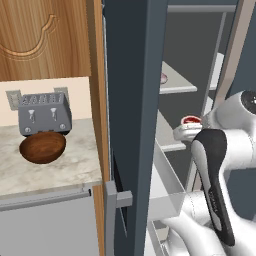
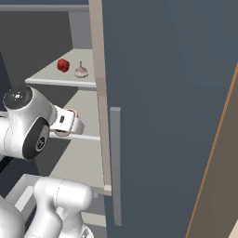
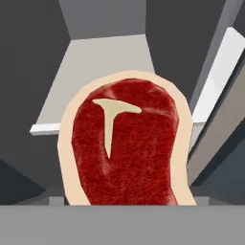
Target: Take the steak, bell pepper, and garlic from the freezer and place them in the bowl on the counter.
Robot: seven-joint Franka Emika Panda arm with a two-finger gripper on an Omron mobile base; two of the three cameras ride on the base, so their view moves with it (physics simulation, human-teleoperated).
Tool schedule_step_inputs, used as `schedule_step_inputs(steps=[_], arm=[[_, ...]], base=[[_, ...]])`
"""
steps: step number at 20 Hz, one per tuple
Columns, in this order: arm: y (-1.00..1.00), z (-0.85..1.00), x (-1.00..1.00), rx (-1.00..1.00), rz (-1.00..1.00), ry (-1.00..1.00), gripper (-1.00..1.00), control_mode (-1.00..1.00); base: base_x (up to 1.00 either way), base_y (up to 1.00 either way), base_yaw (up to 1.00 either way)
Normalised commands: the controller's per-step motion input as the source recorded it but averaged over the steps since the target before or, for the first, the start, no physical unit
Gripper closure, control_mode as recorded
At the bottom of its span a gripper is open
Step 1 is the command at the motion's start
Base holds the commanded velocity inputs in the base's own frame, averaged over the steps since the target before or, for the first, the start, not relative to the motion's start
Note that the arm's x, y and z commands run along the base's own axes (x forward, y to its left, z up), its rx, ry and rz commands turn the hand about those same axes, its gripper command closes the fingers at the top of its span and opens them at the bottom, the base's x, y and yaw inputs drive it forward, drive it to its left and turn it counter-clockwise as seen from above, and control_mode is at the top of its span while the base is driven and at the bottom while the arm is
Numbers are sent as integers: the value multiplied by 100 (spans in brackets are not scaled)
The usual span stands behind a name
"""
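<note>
While the white arm reached into the open freezer (image 1: pixel 135 100), its hand (image 1: pixel 187 131) was at a middle white shelf (image 1: pixel 167 146), right by the steak (image 3: pixel 125 146). From the left base view a part of the steak, red with a pale rim, showed just above the hand. From the right base view only a small red and pale edge of it showed behind the wrist. From the hand view the steak was very close and took most of the picture: a flat red slab with a pale fat rim and a white T-shaped mark, with the shelf behind it. The finger tips did not show there, so I cannot tell if the hand was apart, together or clamped on the steak. One shelf higher (image 2: pixel 60 76) lay the bell pepper (image 2: pixel 63 65) and the garlic (image 2: pixel 81 70), just beside each other but not touching, the pepper to the left in the right base view. Outside the freezer, on the left in the left base view, the brown bowl (image 1: pixel 42 147) stood on the beige bench (image 1: pixel 60 167), just in front of a grey toaster (image 1: pixel 44 114). The bowl looked to have nothing in it. Above the toaster there was a wooden cupboard door (image 1: pixel 45 35).
</note>
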Motion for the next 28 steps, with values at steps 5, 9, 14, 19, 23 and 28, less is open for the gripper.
schedule_step_inputs(steps=[5,9,14,19,23,28], arm=[[-7,41,-79,0,6,0,100,-100],[-8,43,-80,0,5,0,100,-100],[0,42,-72,-1,1,0,100,-100],[0,25,-19,0,0,1,100,-100],[0,0,0,0,-2,0,100,-100],[1,-1,0,-1,-5,0,100,-100]], base=[[0,0,0],[0,0,0],[0,0,0],[0,0,0],[0,0,0],[0,0,0]])
